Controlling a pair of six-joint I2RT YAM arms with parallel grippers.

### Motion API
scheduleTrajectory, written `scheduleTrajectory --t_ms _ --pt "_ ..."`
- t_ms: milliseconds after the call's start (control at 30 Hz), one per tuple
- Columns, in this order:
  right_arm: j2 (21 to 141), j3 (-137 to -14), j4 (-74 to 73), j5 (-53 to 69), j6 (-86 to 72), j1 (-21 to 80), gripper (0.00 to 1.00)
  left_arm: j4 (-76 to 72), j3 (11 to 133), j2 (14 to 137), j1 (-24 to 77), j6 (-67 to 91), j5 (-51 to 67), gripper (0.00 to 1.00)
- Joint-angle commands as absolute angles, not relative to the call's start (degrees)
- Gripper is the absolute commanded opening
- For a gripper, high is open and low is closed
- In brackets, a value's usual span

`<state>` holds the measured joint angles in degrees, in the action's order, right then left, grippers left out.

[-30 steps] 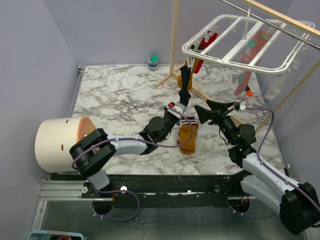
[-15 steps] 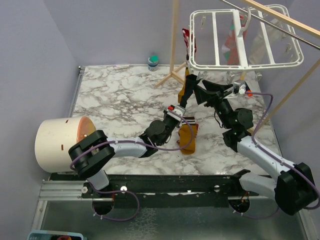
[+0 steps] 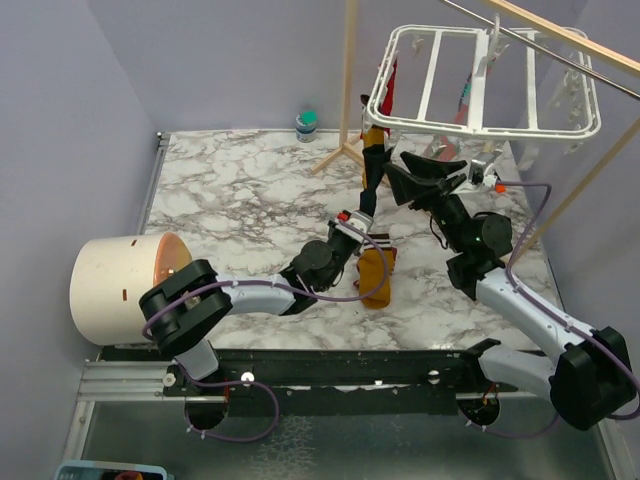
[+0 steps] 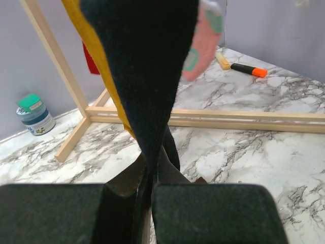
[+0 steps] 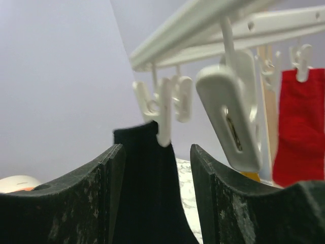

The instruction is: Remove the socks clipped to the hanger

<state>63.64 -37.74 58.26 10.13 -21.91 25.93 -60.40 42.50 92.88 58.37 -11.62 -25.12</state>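
Observation:
The white hanger (image 3: 490, 128) hangs tilted at the upper right. A black sock (image 3: 372, 168) is clipped to its near left corner and hangs stretched downward. My left gripper (image 3: 352, 214) is shut on the sock's lower end (image 4: 147, 76). My right gripper (image 3: 398, 172) is open, its jaws either side of the sock's top (image 5: 147, 188), just below the clip (image 5: 165, 109). A red sock (image 3: 388, 85) and a pink-and-teal sock (image 3: 465, 95) are still clipped on. A mustard sock (image 3: 376, 275) with a striped cuff lies on the table.
The light wooden rack stand (image 3: 350, 80) rises behind the socks, its base bars (image 4: 203, 114) on the table. A cream cylinder container (image 3: 115, 285) lies at the left. A small jar (image 3: 307, 123) stands at the back. An orange marker (image 4: 246, 69) lies at the far right.
The hanger has swung and tipped up. My right gripper has risen and moved left to the black sock's clip. My left gripper has kept hold of the black sock.

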Motion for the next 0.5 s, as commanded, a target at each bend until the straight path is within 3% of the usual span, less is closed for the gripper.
scheduleTrajectory --t_ms 0,467 --pt "61.24 -40.03 59.78 13.1 -21.3 26.4 0.59 -60.39 43.83 94.83 58.8 -11.75 -26.15 0.0" --pt "66.1 -43.9 60.95 13.07 -23.39 26.45 0.6 -60.31 44.6 96.1 60.23 -12.21 -26.71 0.0"
